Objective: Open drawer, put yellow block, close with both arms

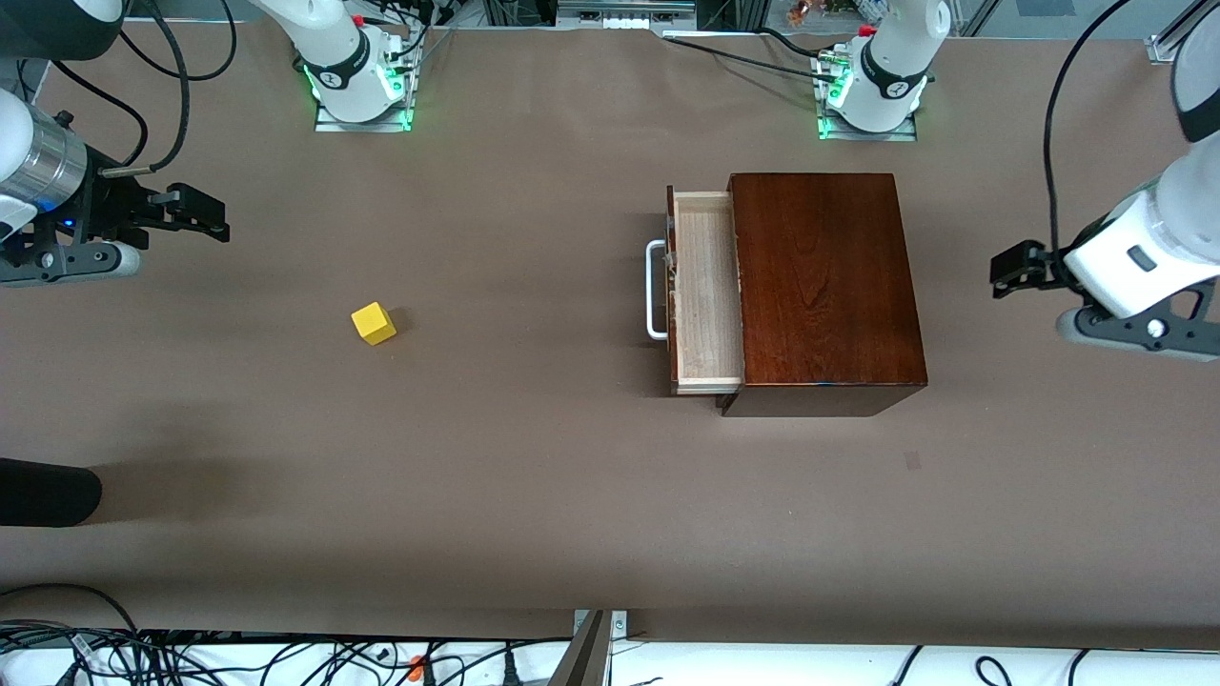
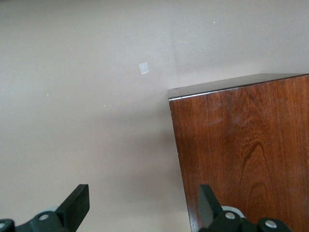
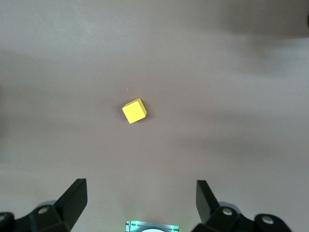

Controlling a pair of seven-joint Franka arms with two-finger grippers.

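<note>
Yellow block absent from left wrist view.

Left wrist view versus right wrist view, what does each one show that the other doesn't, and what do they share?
Only the left wrist view shows the mahogany box, seen from above at one corner, and a small pale patch on the table. Only the right wrist view shows the yellow block, lying alone on the table, clear of the right tool, plus a green-lit robot base at the frame's edge. Both show the brown table and their own tool with fingers spread open and holding nothing; the left tool hangs beside the box.
</note>
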